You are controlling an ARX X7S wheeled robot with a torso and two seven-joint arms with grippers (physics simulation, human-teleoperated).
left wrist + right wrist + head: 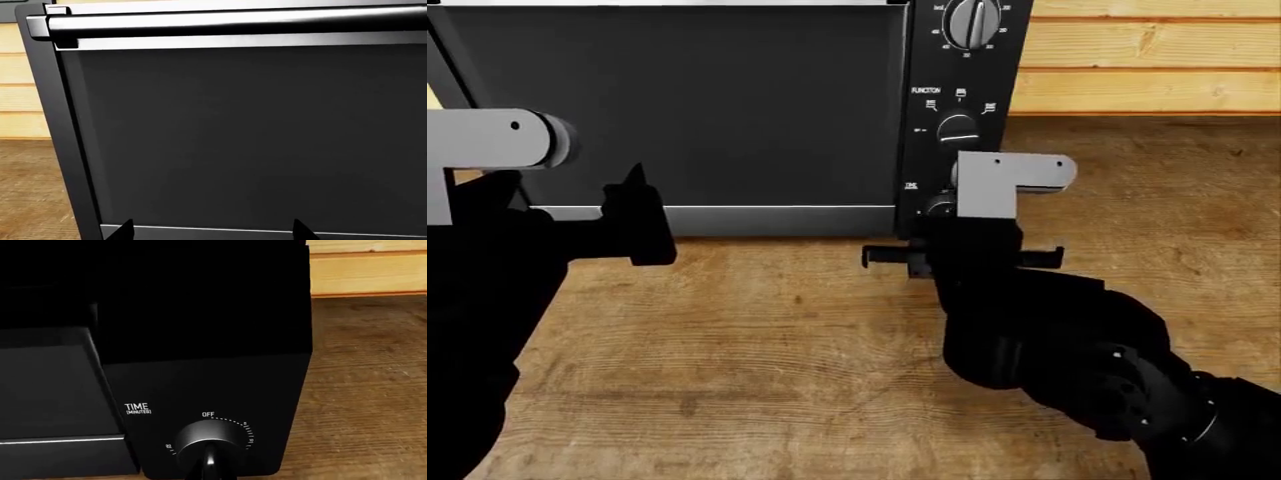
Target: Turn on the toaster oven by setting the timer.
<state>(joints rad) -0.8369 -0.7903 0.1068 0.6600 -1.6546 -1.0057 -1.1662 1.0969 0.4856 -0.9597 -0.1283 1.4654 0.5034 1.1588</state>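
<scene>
Half the timer [208,442] cropped, right gripper [934,215] covering it

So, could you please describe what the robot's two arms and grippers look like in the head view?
Both arms are matte black with bulky, rounded joint housings. Each carries a pale grey block-shaped bracket near the wrist with small dark screw holes. The left gripper has thin black jaws; the right gripper sits on a black crossbar. Small pale dots mark the right arm's lower joints. No cables show.

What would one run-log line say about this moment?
right hand: at timer, grip unclear | left hand: open, facing toaster oven door | timer label: TIME (MINUTES)
</scene>
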